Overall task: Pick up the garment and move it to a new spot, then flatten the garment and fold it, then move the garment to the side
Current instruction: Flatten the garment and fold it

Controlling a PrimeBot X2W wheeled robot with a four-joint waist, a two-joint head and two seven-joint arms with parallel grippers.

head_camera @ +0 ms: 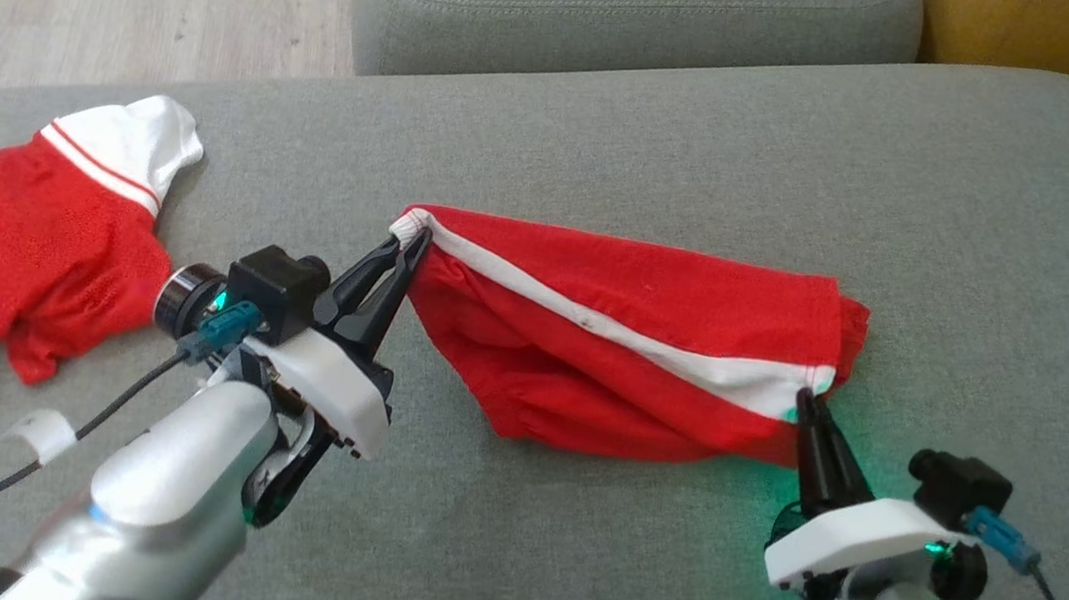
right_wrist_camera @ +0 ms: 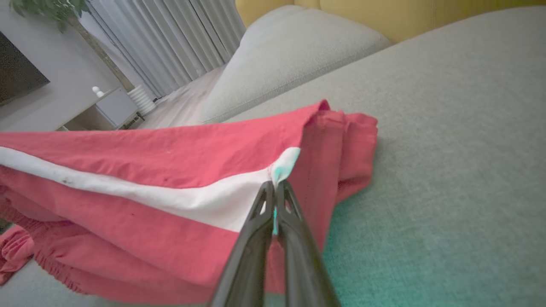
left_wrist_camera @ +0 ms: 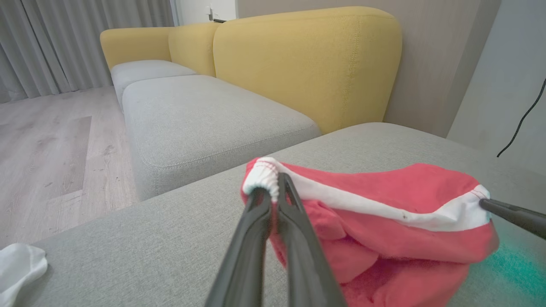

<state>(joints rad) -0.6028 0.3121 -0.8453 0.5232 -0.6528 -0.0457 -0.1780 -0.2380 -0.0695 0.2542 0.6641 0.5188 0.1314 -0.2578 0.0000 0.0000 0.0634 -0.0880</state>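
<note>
- On the grey sofa cushion (head_camera: 673, 145) in front of me, the red garment (head_camera: 625, 391) is hanging stretched between my two grippers, with its lower folds resting on the cushion.
- My left gripper (head_camera: 410, 248) is pinching the left end of the white stripe (head_camera: 536, 290), jaws closed tight on the cloth.
- My right gripper (head_camera: 803, 399) is clamping the stripe's right end, closed too.
- Another red and white garment (head_camera: 29, 232) is sitting off to the left, well apart.
</note>
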